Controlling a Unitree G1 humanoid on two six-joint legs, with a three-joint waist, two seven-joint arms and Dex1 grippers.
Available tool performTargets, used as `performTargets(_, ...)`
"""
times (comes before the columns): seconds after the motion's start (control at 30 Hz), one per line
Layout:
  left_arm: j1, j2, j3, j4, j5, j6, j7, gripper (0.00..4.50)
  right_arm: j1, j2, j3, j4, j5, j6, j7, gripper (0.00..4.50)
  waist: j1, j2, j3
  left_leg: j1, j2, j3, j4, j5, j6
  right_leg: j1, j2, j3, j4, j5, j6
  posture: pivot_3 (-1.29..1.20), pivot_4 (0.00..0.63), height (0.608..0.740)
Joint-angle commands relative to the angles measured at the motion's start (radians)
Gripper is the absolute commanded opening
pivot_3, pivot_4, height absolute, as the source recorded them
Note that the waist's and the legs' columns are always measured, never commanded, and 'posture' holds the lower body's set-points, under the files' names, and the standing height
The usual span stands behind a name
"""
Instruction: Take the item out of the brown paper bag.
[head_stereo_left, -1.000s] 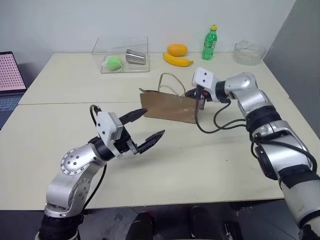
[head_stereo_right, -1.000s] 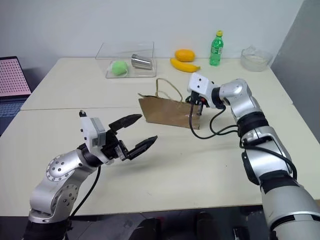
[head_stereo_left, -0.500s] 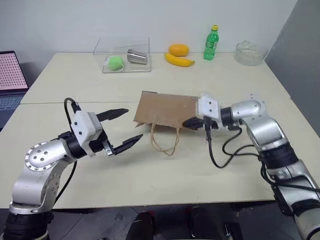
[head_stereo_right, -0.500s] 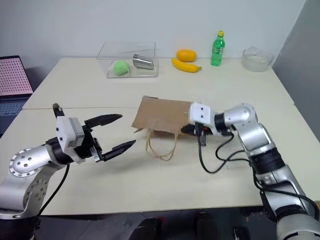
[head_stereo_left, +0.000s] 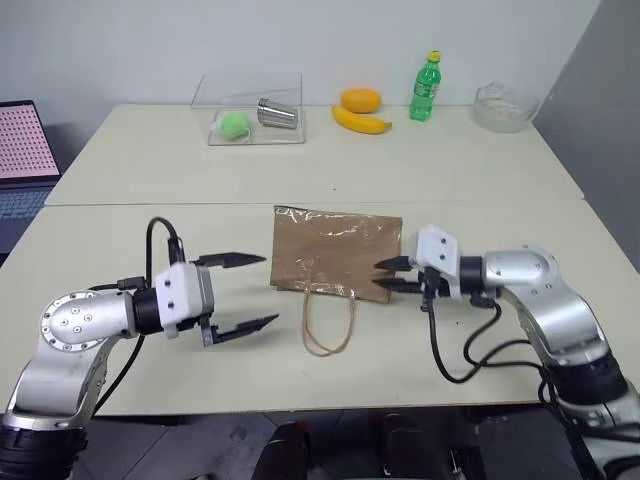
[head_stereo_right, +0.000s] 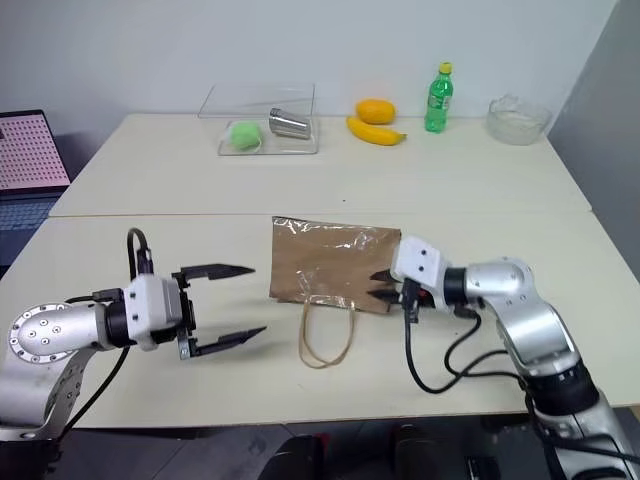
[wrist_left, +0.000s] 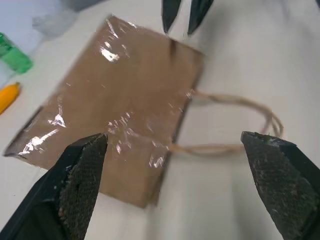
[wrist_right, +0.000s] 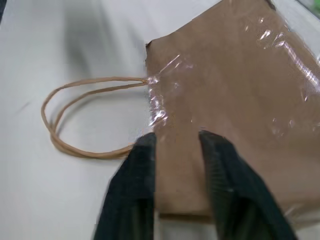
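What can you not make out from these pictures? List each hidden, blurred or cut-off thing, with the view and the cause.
- Whether the item is inside the brown paper bag: the head views give only its flat, closed paper side.
- The bag's mouth: in the left wrist view it is blurred, with no opening to look into.
- Whether the right gripper touches the bag: its fingertips sit at the bag's edge, and the right wrist view is blurred there.

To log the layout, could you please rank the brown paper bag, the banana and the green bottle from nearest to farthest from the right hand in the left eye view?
1. Brown paper bag, right beside the right hand.
2. Banana, far side.
3. Green bottle, far edge, to the right of the banana.
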Motion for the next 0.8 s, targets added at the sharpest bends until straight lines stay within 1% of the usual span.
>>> performTargets(0.03, -0.039, 0.004, -0.054, 0.083, 0.078, -0.224, -0.044, 4.50, 0.069, 0.015, -0.051, -0.122, 0.035, 0.022, -0.087, 2.73, 0.001, 0.000, 0.000, 0.000, 0.000, 0.000, 0.000, 0.000, 0.000, 0.000, 0.000, 0.000, 0.000, 0.000, 0.000, 0.00, 0.150, 0.740)
performTargets(0.07, -0.048, -0.003, -0.074, 0.113, 0.094, -0.262, -0.046, 4.50, 0.099, 0.015, -0.049, -0.149, 0.038, 0.027, -0.101, 3.04, 0.001, 0.000, 0.000, 0.000, 0.000, 0.001, 0.000, 0.000, 0.000, 0.000, 0.000, 0.000, 0.000, 0.000, 0.000, 0.00, 0.150, 0.740)
performTargets(0.2, -0.127, -0.059, -0.151, 0.236, 0.162, -0.353, -0.008, 4.50, 0.183, 0.035, -0.041, -0.255, 0.088, 0.095, -0.165, 3.04, 0.003, 0.000, 0.000, 0.000, 0.000, 0.000, 0.000, 0.000, 0.000, 0.000, 0.000, 0.000, 0.000, 0.000, 0.000, 0.00, 0.150, 0.740)
performTargets(0.33, -0.202, -0.093, -0.193, 0.354, 0.194, -0.406, 0.012, 4.50, 0.233, 0.020, -0.039, -0.325, 0.140, 0.141, -0.183, 3.04, 0.001, -0.001, 0.000, 0.000, 0.000, 0.000, 0.001, 0.000, 0.000, 0.000, 0.000, 0.000, 0.000, 0.000, 0.000, 0.00, 0.150, 0.740)
performTargets(0.53, -0.274, -0.139, -0.238, 0.450, 0.196, -0.426, 0.033, 4.50, 0.262, -0.017, -0.048, -0.367, 0.188, 0.172, -0.206, 3.04, 0.002, -0.001, -0.001, 0.000, 0.000, -0.001, 0.001, 0.000, 0.000, 0.001, 0.000, -0.001, 0.001, 0.000, 0.001, 0.00, 0.150, 0.740)
performTargets(0.8, -0.312, -0.175, -0.289, 0.524, 0.221, -0.485, 0.049, 4.50, 0.270, -0.047, -0.052, -0.385, 0.224, 0.187, -0.241, 3.04, 0.001, -0.001, -0.001, 0.000, 0.000, -0.001, 0.001, 0.000, 0.000, 0.001, 0.000, -0.001, 0.001, 0.000, 0.001, 0.00, 0.150, 0.740)
